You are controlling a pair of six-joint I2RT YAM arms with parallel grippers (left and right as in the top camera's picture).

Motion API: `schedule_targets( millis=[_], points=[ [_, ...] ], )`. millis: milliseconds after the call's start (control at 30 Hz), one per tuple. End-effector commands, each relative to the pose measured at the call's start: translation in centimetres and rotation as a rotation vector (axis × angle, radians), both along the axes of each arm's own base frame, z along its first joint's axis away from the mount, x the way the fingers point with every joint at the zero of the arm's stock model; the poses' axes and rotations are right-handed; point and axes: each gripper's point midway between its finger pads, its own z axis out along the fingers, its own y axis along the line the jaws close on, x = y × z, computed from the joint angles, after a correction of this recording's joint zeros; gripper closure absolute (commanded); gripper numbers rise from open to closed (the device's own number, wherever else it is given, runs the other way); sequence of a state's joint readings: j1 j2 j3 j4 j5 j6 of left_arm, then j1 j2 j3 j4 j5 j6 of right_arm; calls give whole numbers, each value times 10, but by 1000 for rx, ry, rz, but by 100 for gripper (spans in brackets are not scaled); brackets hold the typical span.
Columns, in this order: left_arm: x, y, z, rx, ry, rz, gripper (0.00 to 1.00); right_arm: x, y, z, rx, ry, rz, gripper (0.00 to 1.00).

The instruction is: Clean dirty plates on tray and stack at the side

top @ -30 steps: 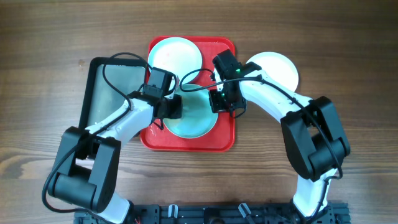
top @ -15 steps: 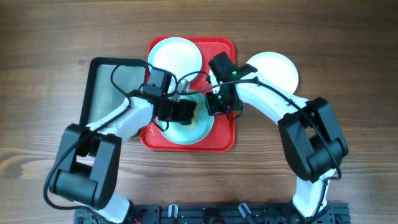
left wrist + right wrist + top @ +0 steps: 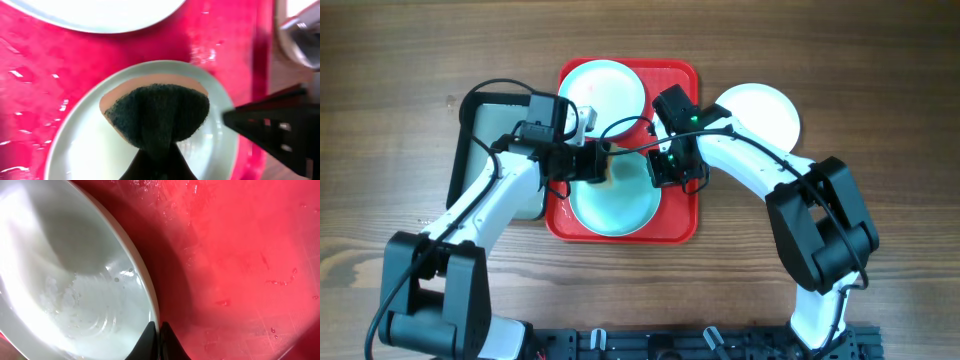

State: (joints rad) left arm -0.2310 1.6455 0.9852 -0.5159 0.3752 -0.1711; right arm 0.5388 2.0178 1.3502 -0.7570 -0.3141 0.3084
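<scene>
White plate [image 3: 758,112] set aside right; two wait on red tray [image 3: 685,215]; right end effector [image 3: 159,335] pinches teal plate [image 3: 615,205], left end effector [image 3: 157,167] pinches sponge [image 3: 155,112].

Teal plate [image 3: 615,205], wht plate [image 3: 605,88] on red tray [image 3: 683,222]

From overhead, the left claw [image 3: 595,168] and right claw [image 3: 660,172] are covering the upper rim of the teal plate [image 3: 612,205], and the left arm [image 3: 485,200] is hiding part of the grey tray [image 3: 480,135]. At the left wrist, the sponge [image 3: 160,112] is masking the fingertips, and the top edge is cutting off a white plate [image 3: 100,12].
</scene>
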Motion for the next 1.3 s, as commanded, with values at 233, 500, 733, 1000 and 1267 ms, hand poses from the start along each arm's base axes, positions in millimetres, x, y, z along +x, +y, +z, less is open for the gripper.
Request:
schedule_targets(
  millis=[233,500,733,1000,1267],
  points=[
    [2,21,-30,173,4,-13,96,-1,2,3,13,-11,21,96],
    [-3,22,-44,184,49,-18,96,-1,2,3,14,-12,22,96],
    [-9,23,-63,197,101,-23,96,-1,2,3,14,-11,21,96],
    [-25,26,-80,213,190,-34,96,-1,2,3,14,-12,22,96],
    [-40,3,-78,163,224,-97,96,-1,2,3,14,-11,21,96]
  ],
)
